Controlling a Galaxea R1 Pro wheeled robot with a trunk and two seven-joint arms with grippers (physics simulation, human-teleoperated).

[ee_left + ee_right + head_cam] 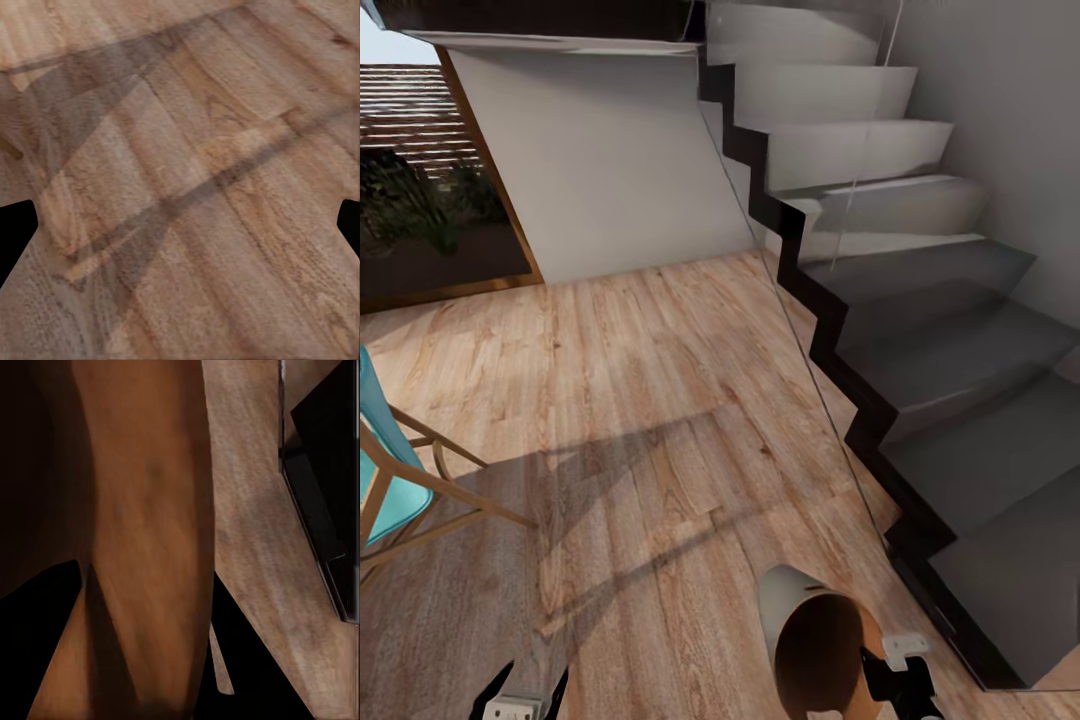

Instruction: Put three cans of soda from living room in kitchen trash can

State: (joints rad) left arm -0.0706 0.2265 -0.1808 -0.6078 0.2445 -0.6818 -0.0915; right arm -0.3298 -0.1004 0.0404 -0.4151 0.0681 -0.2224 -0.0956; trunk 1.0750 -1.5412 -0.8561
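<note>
A warm wood-plank floor [640, 400] with streaky grain runs to a dark, angular staircase [940, 330] against pale walls. A teal chair [390, 480] on slim wooden legs stands left. The tapered tash can [815, 640], pale grey outside, copper-brown inside, tilts in the right gripper [900, 675], clamped on its rim. Left gripper [520, 705]: spread wide over bare planks
</note>
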